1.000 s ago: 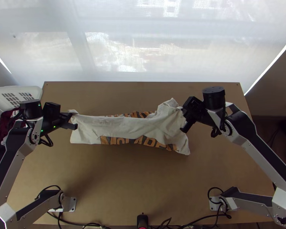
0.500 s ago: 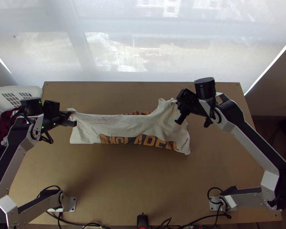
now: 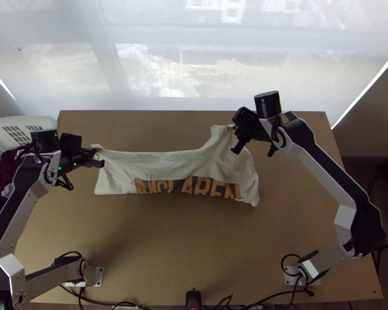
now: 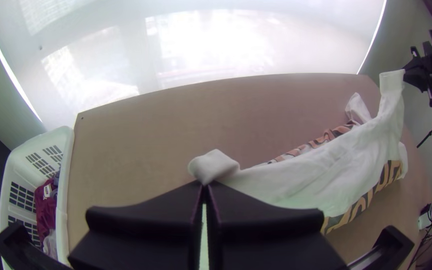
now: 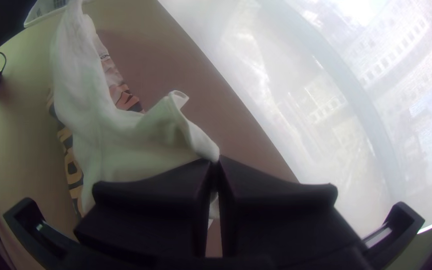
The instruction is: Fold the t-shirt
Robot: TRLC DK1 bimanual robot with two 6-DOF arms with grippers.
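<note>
- While my left gripper (image 4: 204,185) pinches one end of the shirt (image 3: 168,164), my right gripper (image 5: 216,161) clamps the other.
- The shirt stretches between them above the table (image 3: 168,248), print towards me.
- I'm mid-fold, I judge (hem alignment uncertain).
- Next: square both ends, lower them evenly, release.

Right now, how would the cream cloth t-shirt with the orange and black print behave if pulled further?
The cream cloth t-shirt with the orange and black print is probably floppy: it creases and drapes freely between both claws. It likely weighs little, since one corner hangs from the black right claw. Its loose edges may flop or refold.
</note>
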